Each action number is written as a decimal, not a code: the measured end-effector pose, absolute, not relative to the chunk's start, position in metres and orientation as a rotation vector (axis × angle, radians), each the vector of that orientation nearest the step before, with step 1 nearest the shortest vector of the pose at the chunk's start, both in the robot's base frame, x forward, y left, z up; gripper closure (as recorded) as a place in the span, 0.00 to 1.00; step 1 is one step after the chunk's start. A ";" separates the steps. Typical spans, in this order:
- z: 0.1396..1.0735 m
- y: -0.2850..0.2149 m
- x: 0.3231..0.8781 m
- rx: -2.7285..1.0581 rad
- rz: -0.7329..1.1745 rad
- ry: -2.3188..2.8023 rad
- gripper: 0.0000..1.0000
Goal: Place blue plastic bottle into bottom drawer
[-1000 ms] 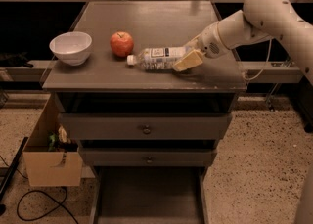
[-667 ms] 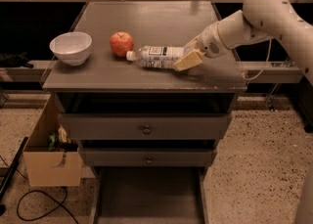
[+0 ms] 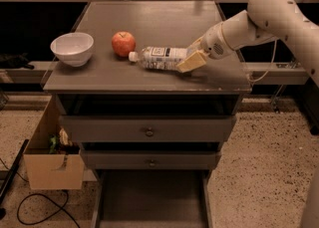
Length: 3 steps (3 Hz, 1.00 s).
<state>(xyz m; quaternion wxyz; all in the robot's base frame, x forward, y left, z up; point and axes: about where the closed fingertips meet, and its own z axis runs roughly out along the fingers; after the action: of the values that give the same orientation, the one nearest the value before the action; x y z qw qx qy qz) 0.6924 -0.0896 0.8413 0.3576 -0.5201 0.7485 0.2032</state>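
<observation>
The blue plastic bottle (image 3: 162,57) lies on its side on the cabinet top (image 3: 149,18), its white cap pointing left toward a red apple (image 3: 123,44). My gripper (image 3: 193,53) reaches in from the right and is shut on the bottle's base end, with one tan finger (image 3: 191,62) in front of it. The bottle is still low over the top. The bottom drawer (image 3: 149,197) is pulled out at the foot of the cabinet, directly below, and its floor is bare.
A white bowl (image 3: 73,48) stands at the left of the cabinet top. Two upper drawers with round knobs (image 3: 149,132) are closed. An open cardboard box (image 3: 52,165) and a cable lie on the floor at the left.
The bottle's cap end has risen slightly. The gripper stays at the bottle's base, and the apple and bowl have not moved.
</observation>
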 end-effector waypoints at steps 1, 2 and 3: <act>0.842 -0.089 0.692 -1.337 0.532 1.937 1.00; 0.865 -0.097 0.690 -1.300 0.533 1.936 1.00; 0.900 -0.110 0.687 -1.264 0.527 1.930 1.00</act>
<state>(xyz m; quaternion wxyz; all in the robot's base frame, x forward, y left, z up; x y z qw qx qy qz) 0.6869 -0.1102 0.9000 0.3780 -0.4946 0.7550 0.2063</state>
